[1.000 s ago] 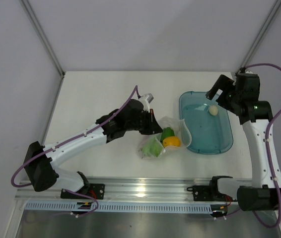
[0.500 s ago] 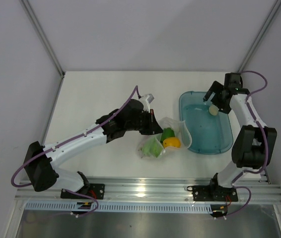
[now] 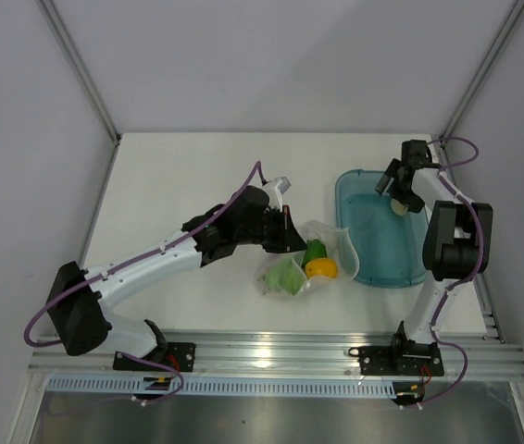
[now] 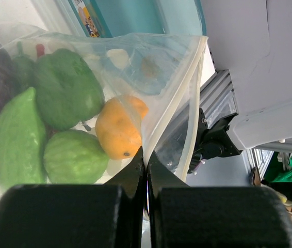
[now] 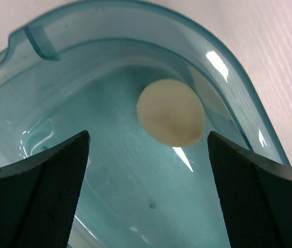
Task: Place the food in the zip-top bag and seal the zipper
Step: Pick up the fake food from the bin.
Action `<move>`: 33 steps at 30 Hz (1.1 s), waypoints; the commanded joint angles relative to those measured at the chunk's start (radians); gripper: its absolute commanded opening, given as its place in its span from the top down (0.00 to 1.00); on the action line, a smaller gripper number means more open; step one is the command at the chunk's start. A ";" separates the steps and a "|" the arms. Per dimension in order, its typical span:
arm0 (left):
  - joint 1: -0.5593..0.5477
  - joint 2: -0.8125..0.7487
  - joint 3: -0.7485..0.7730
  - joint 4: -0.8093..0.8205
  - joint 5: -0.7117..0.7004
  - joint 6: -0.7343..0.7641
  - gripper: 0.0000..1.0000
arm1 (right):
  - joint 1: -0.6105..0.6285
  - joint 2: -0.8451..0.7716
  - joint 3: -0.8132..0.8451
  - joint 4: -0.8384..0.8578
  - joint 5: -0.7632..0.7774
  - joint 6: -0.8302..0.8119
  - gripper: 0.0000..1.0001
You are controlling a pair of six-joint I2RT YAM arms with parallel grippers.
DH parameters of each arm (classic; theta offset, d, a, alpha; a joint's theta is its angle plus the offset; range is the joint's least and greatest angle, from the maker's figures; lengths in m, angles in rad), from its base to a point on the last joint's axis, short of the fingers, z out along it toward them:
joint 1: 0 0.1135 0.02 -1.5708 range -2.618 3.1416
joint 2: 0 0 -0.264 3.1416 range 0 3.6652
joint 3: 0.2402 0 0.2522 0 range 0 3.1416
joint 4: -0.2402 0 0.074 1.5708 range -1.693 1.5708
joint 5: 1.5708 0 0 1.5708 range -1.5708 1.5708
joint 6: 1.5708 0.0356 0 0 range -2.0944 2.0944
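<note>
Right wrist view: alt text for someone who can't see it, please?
A pale round toy piece lies inside a teal tray, near its curved wall. The right gripper, wide open, frames it without touching it.

place: robot lab cell | cues: plain white walls (image 3: 271, 65), aluminium mounting rail (image 3: 271, 350), white tabletop (image 3: 179, 176)

Teal tray (image 3: 387, 248), white table (image 3: 179, 176), aluminium rail (image 3: 271, 351)
</note>
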 commanded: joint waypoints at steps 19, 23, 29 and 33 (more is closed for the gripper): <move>0.004 0.017 0.030 0.051 0.042 0.020 0.99 | 0.018 0.096 0.084 0.077 0.146 -0.061 0.19; 0.004 0.014 0.030 0.047 0.039 0.023 0.99 | 0.029 0.125 0.112 0.063 0.170 -0.077 0.28; 0.004 0.013 0.026 0.051 0.045 0.020 1.00 | 0.041 0.140 0.118 0.060 0.213 -0.078 0.30; 0.004 0.009 0.025 0.048 0.045 0.023 0.99 | 0.042 0.157 0.124 0.057 0.216 -0.078 0.30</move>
